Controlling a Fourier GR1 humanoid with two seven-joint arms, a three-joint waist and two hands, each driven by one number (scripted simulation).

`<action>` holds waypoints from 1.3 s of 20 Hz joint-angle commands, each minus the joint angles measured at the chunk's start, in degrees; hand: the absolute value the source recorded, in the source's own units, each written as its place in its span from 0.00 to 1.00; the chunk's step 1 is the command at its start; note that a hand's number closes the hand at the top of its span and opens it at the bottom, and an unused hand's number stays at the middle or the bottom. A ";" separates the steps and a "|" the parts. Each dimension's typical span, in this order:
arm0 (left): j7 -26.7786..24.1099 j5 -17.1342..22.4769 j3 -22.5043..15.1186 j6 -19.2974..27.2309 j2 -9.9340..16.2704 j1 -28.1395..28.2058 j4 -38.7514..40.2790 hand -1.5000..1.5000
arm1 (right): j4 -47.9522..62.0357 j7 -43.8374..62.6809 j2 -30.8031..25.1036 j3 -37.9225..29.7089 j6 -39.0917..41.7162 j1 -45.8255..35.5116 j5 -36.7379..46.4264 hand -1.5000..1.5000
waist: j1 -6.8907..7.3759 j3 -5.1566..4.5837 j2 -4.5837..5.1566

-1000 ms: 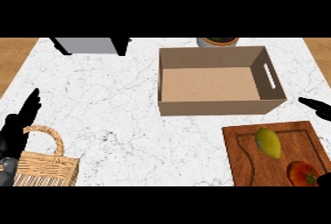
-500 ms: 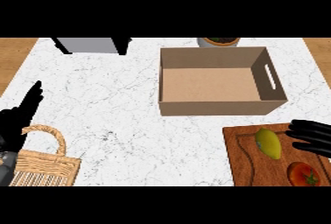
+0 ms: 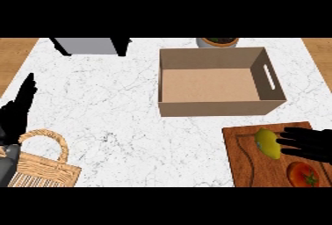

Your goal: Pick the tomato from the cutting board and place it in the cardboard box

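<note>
Reaching right hand (image 3: 310, 143) advanced over cutting board (image 3: 246, 162).

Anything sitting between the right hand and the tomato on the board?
Nothing: in the head view, bare cutting board separates the right hand from the tomato. The yellow fruit lies beside the fingertips.

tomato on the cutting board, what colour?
Red with a green stem, seen in the head view: the tomato on the wooden cutting board.
</note>
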 commanded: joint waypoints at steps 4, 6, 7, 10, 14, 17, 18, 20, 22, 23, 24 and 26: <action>1.25 -2.01 -1.43 0.48 -0.72 1.96 3.54 0.50 | 8.44 -9.99 3.79 1.71 -5.23 -3.94 3.63 0.00 | -0.67 -0.65 0.30; 0.76 -1.58 -1.11 0.47 0.77 4.52 1.17 0.50 | 7.14 -8.59 4.40 3.09 -7.77 -0.81 5.50 0.00 | -0.96 -0.67 0.00; 3.77 -2.59 -1.86 1.81 0.48 1.58 1.28 0.50 | 7.01 -8.30 4.41 2.69 -5.71 -3.34 5.26 0.00 | -1.11 -0.68 0.05; -1.76 -1.03 -1.37 0.54 -0.24 3.14 4.73 0.50 | 9.03 -10.55 5.24 3.43 -4.81 -5.13 4.53 0.00 | -0.91 -0.72 0.25; 2.80 -1.31 -3.00 2.79 1.43 4.27 -1.44 0.50 | 8.28 -11.69 4.98 5.32 -5.72 -2.47 4.31 0.00 | -0.97 -0.65 -0.02; 0.49 1.35 -0.74 0.40 3.16 4.92 1.69 0.50 | 4.91 -14.21 1.57 5.75 -5.87 -0.29 2.62 0.00 | -1.67 -0.72 -0.02; 0.28 1.02 -1.95 1.07 2.10 5.03 1.10 0.50 | 3.53 -14.61 0.94 5.75 -6.15 0.03 2.00 0.00 | -1.84 -0.73 -0.05; 1.92 1.72 -1.86 1.21 3.15 4.66 -0.43 0.50 | 3.72 -16.55 -0.42 5.40 -7.68 1.40 0.76 0.00 | -1.77 -0.68 -0.08; 1.41 0.89 -2.04 2.12 2.48 2.19 4.12 0.50 | 0.97 -14.99 -0.78 6.32 -7.34 2.09 0.32 0.00 | -2.57 -0.73 0.11; 0.71 1.27 -3.17 2.07 1.92 4.81 0.55 0.50 | 2.32 -12.85 0.34 7.33 -6.90 0.54 2.23 0.00 | -1.32 -0.70 0.03; 0.73 0.29 -4.07 3.49 1.50 6.05 -0.63 0.50 | 0.81 -11.86 -0.79 7.09 -9.72 3.26 2.99 0.00 | -1.73 -0.71 -0.13; -0.19 -0.42 -4.01 4.82 -0.37 3.56 2.51 0.50 | 0.81 -9.18 -0.59 7.25 -8.46 0.89 4.69 0.00 | -1.75 -0.75 0.04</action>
